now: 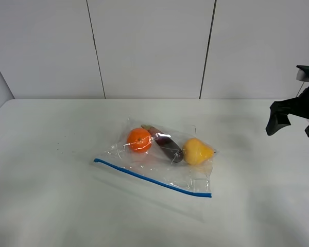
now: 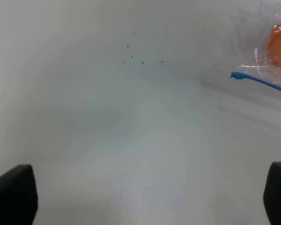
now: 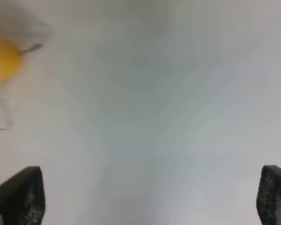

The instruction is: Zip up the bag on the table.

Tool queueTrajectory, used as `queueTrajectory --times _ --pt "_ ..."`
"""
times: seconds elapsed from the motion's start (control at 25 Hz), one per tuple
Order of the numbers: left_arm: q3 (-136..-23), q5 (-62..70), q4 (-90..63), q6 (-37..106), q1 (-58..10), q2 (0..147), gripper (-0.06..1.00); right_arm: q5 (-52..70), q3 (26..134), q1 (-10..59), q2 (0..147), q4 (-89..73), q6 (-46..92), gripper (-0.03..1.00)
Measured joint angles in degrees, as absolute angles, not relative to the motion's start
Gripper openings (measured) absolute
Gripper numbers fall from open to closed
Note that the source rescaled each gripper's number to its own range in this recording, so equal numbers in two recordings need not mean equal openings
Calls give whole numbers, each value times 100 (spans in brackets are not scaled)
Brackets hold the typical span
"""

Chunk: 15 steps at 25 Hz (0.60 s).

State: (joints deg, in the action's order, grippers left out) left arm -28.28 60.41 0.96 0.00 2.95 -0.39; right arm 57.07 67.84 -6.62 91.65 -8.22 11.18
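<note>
The clear bag point(image 1: 159, 162) lies flat in the middle of the white table point(image 1: 51, 206). Its blue zipper strip point(image 1: 152, 178) runs along the near edge. Inside are an orange fruit point(image 1: 139, 139), a dark purple fruit point(image 1: 169, 147) and a yellow fruit point(image 1: 197, 151). My right gripper point(image 1: 293, 122) hangs open above the table at the far right, apart from the bag. The right wrist view shows its two fingertips point(image 3: 18, 197) wide apart and the blurred yellow fruit point(image 3: 3, 63). My left gripper point(image 2: 145, 199) is open over bare table; the zipper's end point(image 2: 257, 80) and the orange fruit point(image 2: 280, 43) show at that view's edge.
A white panelled wall point(image 1: 149, 46) stands behind the table's far edge. A few tiny dark specks point(image 2: 143, 62) mark the tabletop left of the bag. The left arm does not show in the exterior view.
</note>
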Motion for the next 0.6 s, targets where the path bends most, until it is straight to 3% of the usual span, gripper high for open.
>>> queueTrajectory --times 0.6 --pt "-2828 6041 96 0 295 -39 100 4927 5469 -662 7497 -410 1146 100"
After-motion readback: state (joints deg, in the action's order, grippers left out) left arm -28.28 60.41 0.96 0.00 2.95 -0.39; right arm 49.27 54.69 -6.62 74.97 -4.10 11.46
